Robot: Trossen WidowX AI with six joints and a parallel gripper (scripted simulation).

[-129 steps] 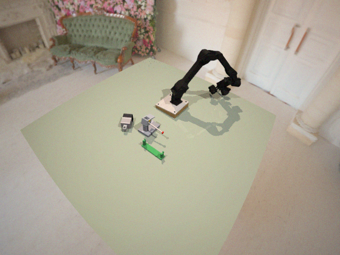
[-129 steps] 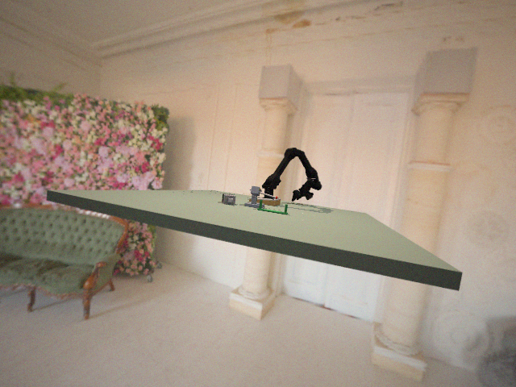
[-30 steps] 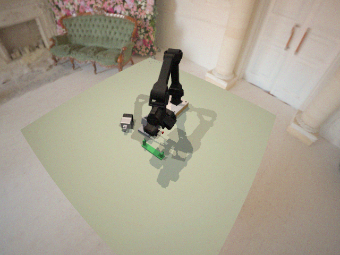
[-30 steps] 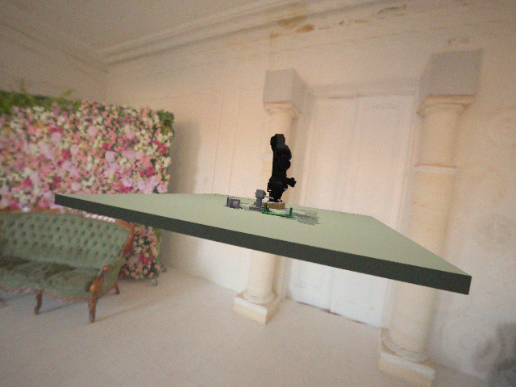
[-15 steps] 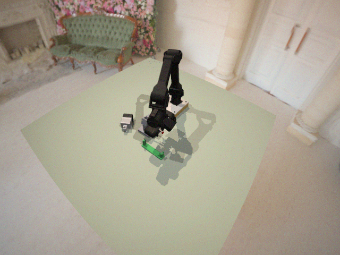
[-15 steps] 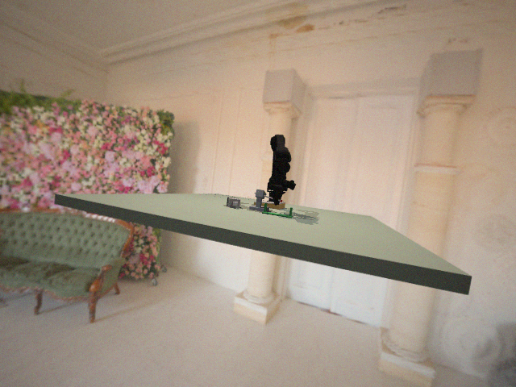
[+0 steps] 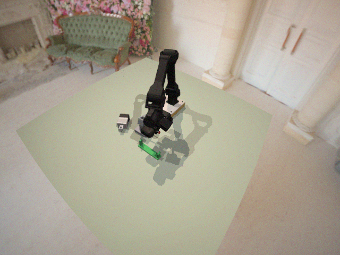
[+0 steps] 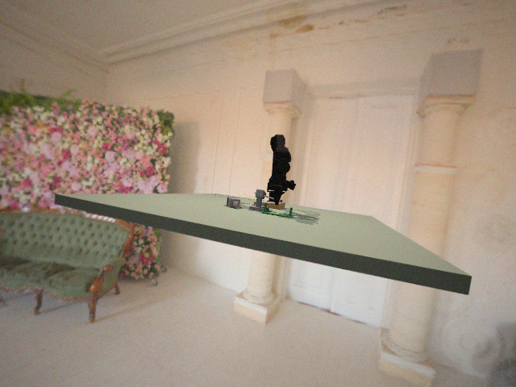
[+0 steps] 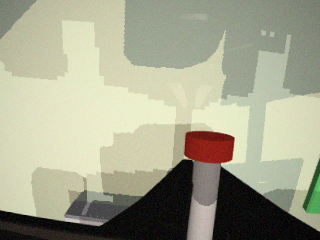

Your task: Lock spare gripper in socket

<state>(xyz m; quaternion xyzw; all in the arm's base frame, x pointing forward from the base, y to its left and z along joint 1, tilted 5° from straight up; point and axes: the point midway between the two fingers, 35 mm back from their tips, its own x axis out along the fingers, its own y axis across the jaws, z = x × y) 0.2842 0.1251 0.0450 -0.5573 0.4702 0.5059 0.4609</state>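
Observation:
The lock pin point(image 7: 159, 132) point(image 8: 280, 201) point(image 9: 209, 147) has a red head and a pale shaft. My gripper point(image 8: 276, 202) point(image 9: 197, 170) is shut on the shaft just below the head, with a black finger on each side. The grey mount point(image 7: 139, 132) point(image 8: 260, 201) stands beside the fingers, and a corner of its base shows at the lower left of the wrist view. The pin's far end points towards the socket; how deep it sits is hidden by the arm. The spare gripper point(image 7: 123, 120) point(image 8: 233, 202), a grey and black block with a small light spigot, lies apart on the far side of the mount.
A green bracket point(image 7: 149, 150) point(image 8: 276, 214) point(image 9: 313, 197) with two upright posts lies close to the mount and the hand. The arm's base plate point(image 7: 175, 108) is behind the mount. The arm's shadow falls across the green table top point(image 7: 109, 175) point(image 8: 187, 212).

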